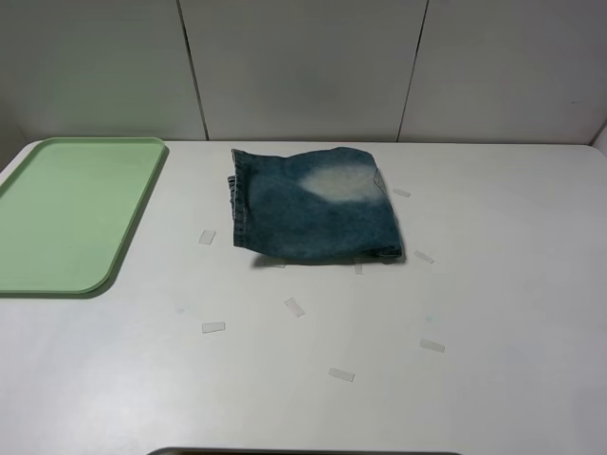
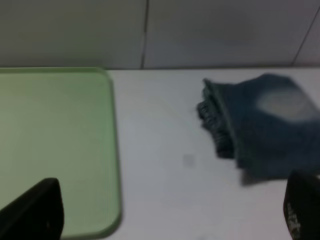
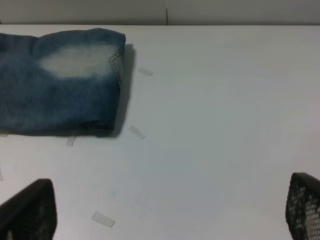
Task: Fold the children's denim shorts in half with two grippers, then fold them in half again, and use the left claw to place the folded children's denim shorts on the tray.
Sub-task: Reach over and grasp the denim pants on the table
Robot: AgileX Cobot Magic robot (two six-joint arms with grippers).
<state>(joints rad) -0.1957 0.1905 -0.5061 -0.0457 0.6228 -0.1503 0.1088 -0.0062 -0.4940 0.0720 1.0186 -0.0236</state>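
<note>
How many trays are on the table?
1: pale green rectangular plastic tray, left on the white table, apart from the folded blue denim shorts. None seems hidden.

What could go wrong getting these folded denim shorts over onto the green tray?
The left gripper is open and clear of the denim shorts; pinching only the top layers at the bunched waistband edge could let the fold fall open. Dragged low, the cloth might catch on the raised rim of the tray.

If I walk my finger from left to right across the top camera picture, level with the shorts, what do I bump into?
pale green tray → small clear tape strip → folded denim shorts → second tape strip
</note>
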